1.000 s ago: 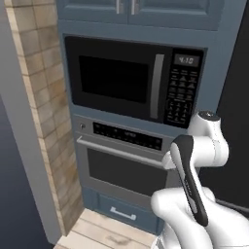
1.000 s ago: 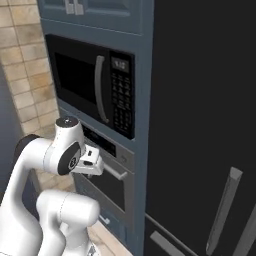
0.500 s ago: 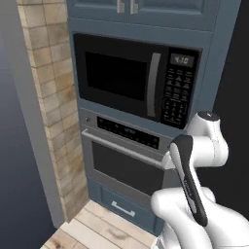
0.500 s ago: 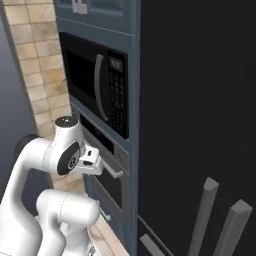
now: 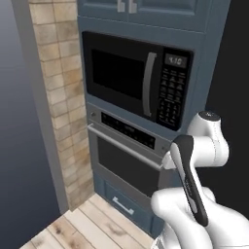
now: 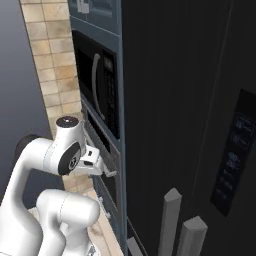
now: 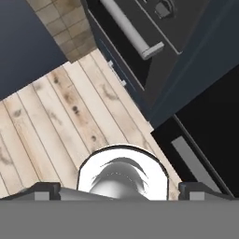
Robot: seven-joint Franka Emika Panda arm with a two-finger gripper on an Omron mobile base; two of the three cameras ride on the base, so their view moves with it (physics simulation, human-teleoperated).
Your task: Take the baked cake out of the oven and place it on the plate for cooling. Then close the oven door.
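Now | 1 oven (image 5: 127, 155), door (image 5: 125, 164) shut | 1 microwave (image 5: 136, 80) | gripper (image 7: 114, 190) spread wide, empty

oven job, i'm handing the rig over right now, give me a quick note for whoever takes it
Gripper: fingertips barely show at the bottom of the hand view, set wide apart, nothing between them; it points down at the wood floor.
Oven: below the microwave, in the blue cabinet column. Oven door is shut, bar handle untouched.
Cake and plate: not seen yet; the cake is presumably behind the shut door.
Done: nothing of the task.
Left: grasp the handle, drop the door, take out the cake, find the plate, set it there, close the door.
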